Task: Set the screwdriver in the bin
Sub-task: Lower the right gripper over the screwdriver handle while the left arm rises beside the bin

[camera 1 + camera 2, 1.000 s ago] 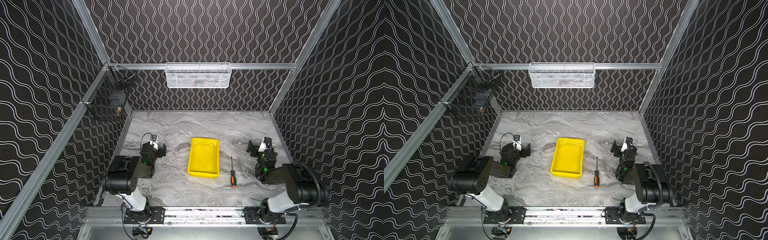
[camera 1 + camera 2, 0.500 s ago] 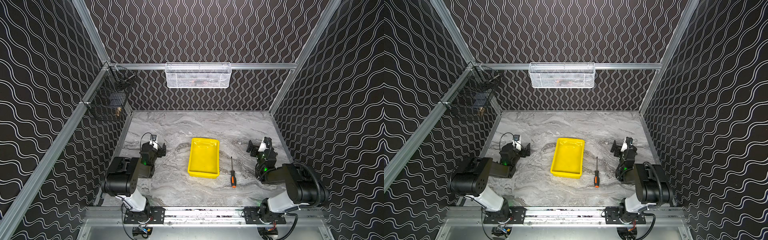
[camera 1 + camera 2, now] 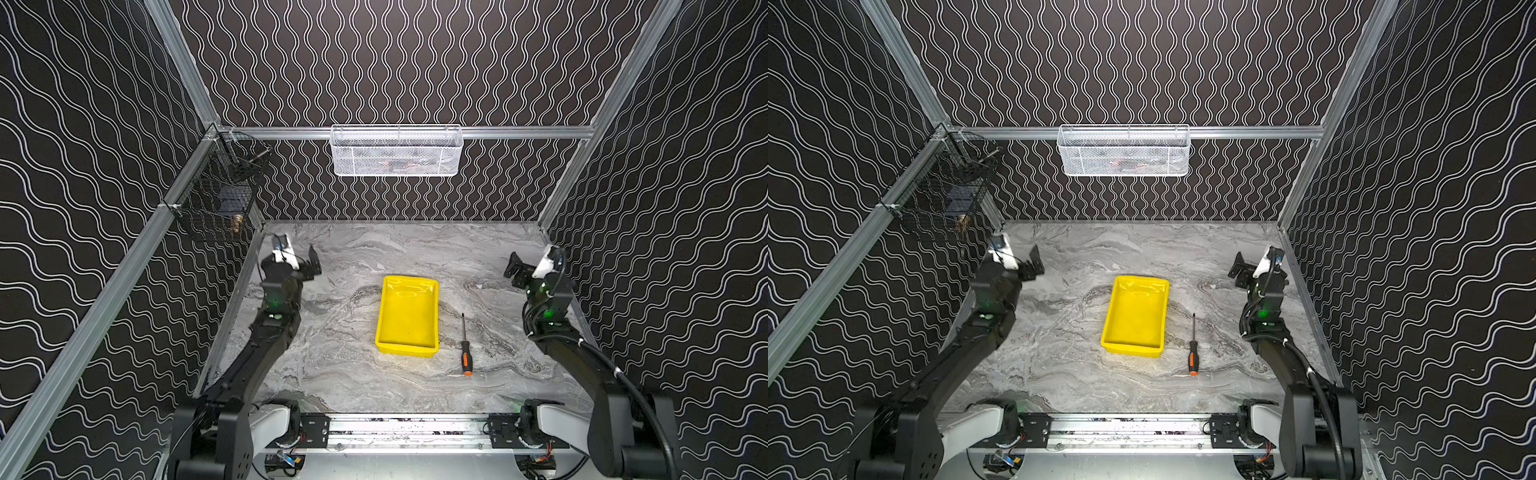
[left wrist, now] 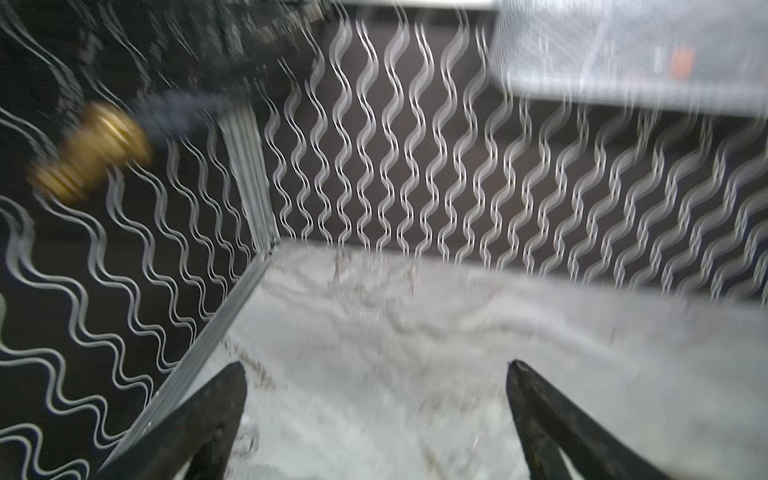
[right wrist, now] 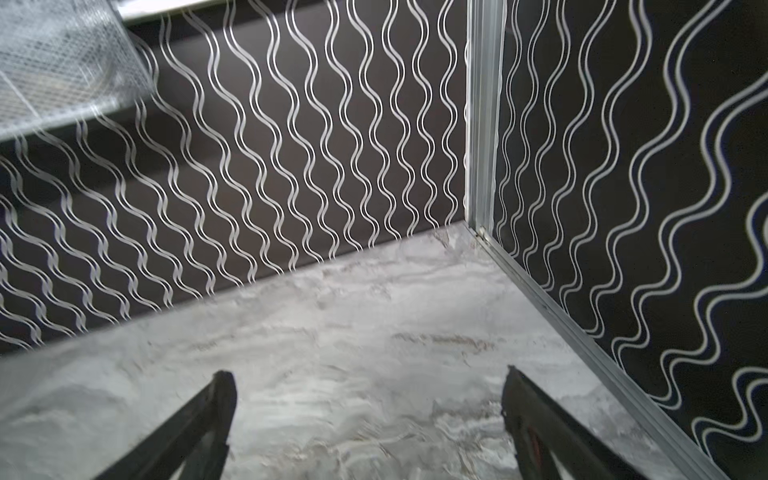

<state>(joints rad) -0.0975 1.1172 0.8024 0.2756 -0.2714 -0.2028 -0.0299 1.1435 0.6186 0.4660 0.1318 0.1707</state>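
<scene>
The screwdriver (image 3: 465,353) (image 3: 1192,353) lies on the marble tabletop with its thin shaft pointing to the back and its black-and-orange handle to the front. Just left of it stands the yellow bin (image 3: 407,316) (image 3: 1136,316), with nothing in it. My left gripper (image 3: 301,266) (image 3: 1021,262) (image 4: 376,370) hovers open near the left wall, well left of the bin. Near the right wall my right gripper (image 3: 530,272) (image 3: 1250,270) (image 5: 368,378) is open too, behind and to the right of the screwdriver. Neither wrist view shows the screwdriver or the bin.
A white mesh basket (image 3: 397,151) hangs on the back rail. A black wire basket (image 3: 216,195) hangs on the left rail and holds a brass fitting (image 4: 89,153). Patterned walls close in the table on three sides.
Both arms have lifted and their grippers have moved up and toward the back; the left wrist view is blurred by motion. The screwdriver and the bin have not moved.
</scene>
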